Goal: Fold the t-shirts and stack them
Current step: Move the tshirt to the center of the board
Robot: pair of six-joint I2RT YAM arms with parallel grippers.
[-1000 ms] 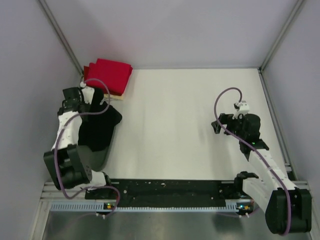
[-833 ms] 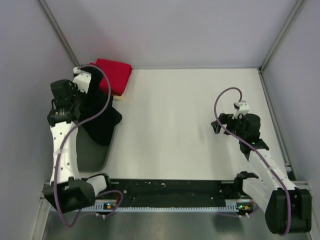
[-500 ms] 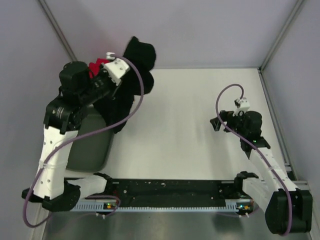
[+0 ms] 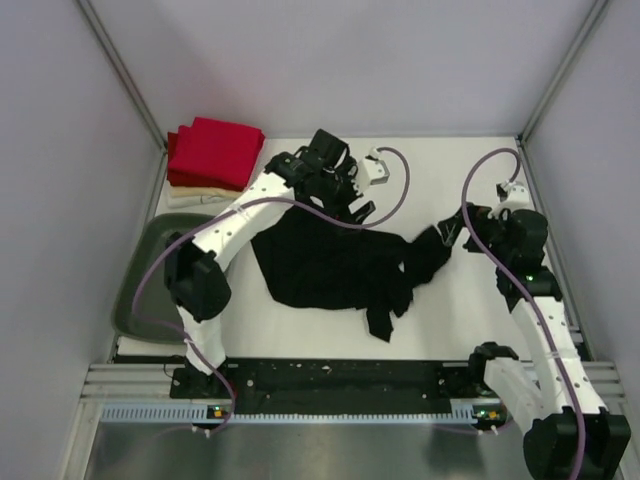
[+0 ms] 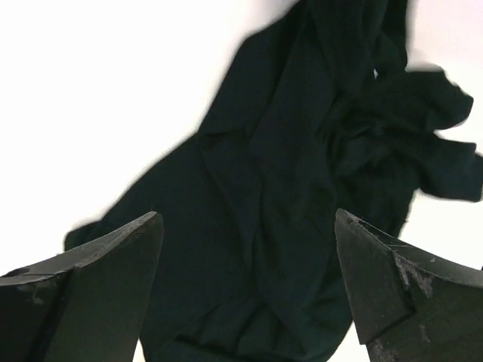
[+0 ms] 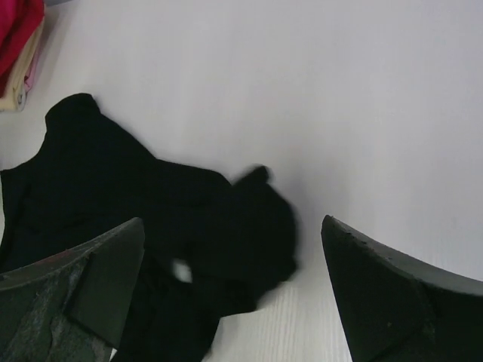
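Black t-shirt (image 4: 325, 265) lies crumpled on the middle of the table (image 4: 470, 180), unfolded. Its bulk spreads left of centre, and a bunched arm of cloth trails off to the right, so its long axis runs roughly side to side, dipping a little toward the near edge.

Left gripper (image 4: 353, 207) hangs over the shirt's far upper edge. Its wrist view shows the jaws spread wide with nothing between them and only rumpled black cloth below (image 5: 302, 188). Right gripper (image 4: 447, 232) sits just off the shirt's right-hand tip, also spread and empty, and in its own view the cloth (image 6: 189, 219) lies below and to its left.

Each arm therefore has an end of the garment within reach — the left nearer the body, the right nearer the trailing tip. That suits a two-handed pull along the long axis to flatten the shirt before any fold.

Folded red t-shirts (image 4: 215, 150) sit on a cream t-shirt (image 4: 190, 197) at the far left corner, well apart from the black one. A grey tub (image 4: 140, 290) stands nearer, at the left edge.
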